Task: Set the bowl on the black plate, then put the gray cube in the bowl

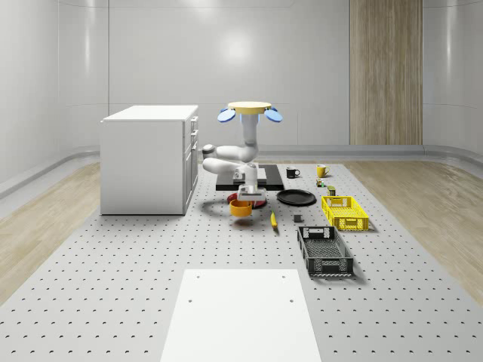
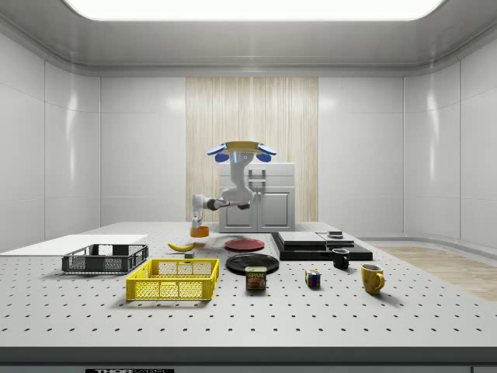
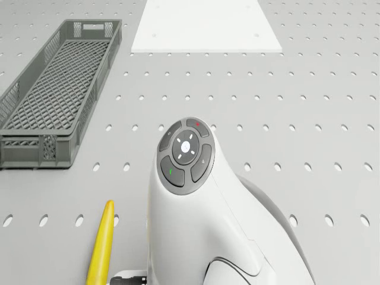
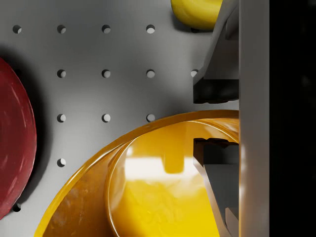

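found the drone (image 1: 250,109) hovering above the perforated table (image 1: 113,286), just by the white cabinet (image 1: 147,158) and over the near edge of a black slab (image 1: 272,177). saw the arm bent down beneath it, with the gripper (image 1: 246,196) low, beside a red plate (image 1: 258,200).

noted the gripper clamped on the bowl (image 1: 241,208): in the wrist view, made out the fingers (image 4: 215,91) standing one outside and one inside the orange rim, with the wall of the bowl caught between them. judged the bowl to be off the table (in the side view, read its underside as sitting higher than the red plate at about the same depth), hanging a little tilted from the grip.

spotted the black plate (image 1: 296,197) bare, off toward the whole-scene view's right of the bowl, past the red plate, near but apart. picked out the gray cube (image 1: 299,219) lying on the table in front of the black plate, near a banana (image 1: 274,219), and untouched.

reckoned the task to be in its first half, then: bowl grasped and raised, not yet carried across. counted as left to do: moving the bowl over the black plate, setting it down flat, letting go, fetching the cube and dropping it into the bowl. thought the red plate close alongside worth minding, as the wrong landing place, and the tilt of the bowl worth levelling before release.
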Motion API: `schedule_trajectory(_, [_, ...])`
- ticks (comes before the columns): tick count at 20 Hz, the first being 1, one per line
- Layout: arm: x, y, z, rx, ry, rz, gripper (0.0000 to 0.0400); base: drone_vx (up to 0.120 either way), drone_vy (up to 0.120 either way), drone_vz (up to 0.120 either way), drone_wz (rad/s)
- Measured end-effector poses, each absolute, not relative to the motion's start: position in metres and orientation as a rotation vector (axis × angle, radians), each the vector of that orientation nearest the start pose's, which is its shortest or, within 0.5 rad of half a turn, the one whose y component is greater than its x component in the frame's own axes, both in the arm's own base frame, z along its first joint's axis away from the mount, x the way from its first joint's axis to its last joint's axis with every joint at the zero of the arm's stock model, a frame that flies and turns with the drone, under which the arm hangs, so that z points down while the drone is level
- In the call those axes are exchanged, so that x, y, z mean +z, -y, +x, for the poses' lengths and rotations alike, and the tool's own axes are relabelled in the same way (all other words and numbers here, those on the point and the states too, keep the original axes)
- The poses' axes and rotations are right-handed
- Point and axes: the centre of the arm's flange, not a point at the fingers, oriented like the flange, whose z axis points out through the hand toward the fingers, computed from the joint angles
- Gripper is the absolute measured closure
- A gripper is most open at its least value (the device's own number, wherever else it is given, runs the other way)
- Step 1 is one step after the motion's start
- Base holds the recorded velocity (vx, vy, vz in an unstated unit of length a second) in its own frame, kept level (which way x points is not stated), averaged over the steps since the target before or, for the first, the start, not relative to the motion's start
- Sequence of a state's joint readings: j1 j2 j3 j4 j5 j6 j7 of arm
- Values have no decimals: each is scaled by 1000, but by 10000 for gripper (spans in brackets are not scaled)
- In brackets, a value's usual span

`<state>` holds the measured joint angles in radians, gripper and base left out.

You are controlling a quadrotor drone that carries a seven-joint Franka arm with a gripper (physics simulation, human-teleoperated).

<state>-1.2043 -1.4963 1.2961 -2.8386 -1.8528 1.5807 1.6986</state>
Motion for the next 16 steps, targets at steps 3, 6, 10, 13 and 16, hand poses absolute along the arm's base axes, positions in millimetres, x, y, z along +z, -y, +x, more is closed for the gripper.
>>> schedule_trajectory(3, [510, 4, 313, 786, 2, 1, 299, -120, 120, 67, 0])
schedule_trajectory(6, [508, 4, 313, 786, 2, 1, 300, -120, 120, 0, 0])
schedule_trajectory(10, [507, 4, 313, 786, 2, 1, 300, -120, 120, 0, 0])
schedule_trajectory(13, [507, 4, 313, 786, 2, 1, 300, -120, 120, 0, 0])
schedule_trajectory(16, [507, 4, 313, 786, 2, 1, 300, -120, 120, 0, 0])
